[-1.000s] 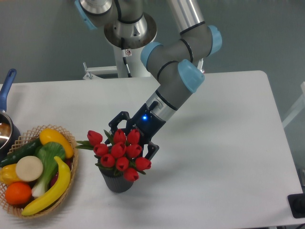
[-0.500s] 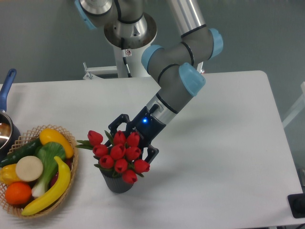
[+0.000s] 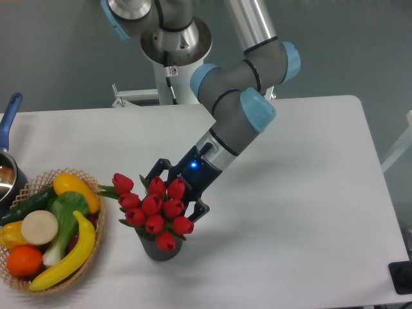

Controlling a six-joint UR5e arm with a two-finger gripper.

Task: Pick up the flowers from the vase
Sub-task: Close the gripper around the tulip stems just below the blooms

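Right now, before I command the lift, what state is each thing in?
flowers: stems in the vase, bunch leaning left
vase: upright on the table, mostly hidden by the blooms
gripper: behind the bunch, jaws on either side of it; grip cannot be confirmed
basket: on the table's left, full of fruit and vegetables
pot: at the left edge, blue handle up

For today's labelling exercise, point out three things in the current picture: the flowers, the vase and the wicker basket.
flowers [image 3: 154,206], fixed camera, on a red bud in the middle of the bunch.
vase [image 3: 156,250], fixed camera, on its dark ribbed wall below the buds.
wicker basket [image 3: 98,237], fixed camera, on its woven right rim.
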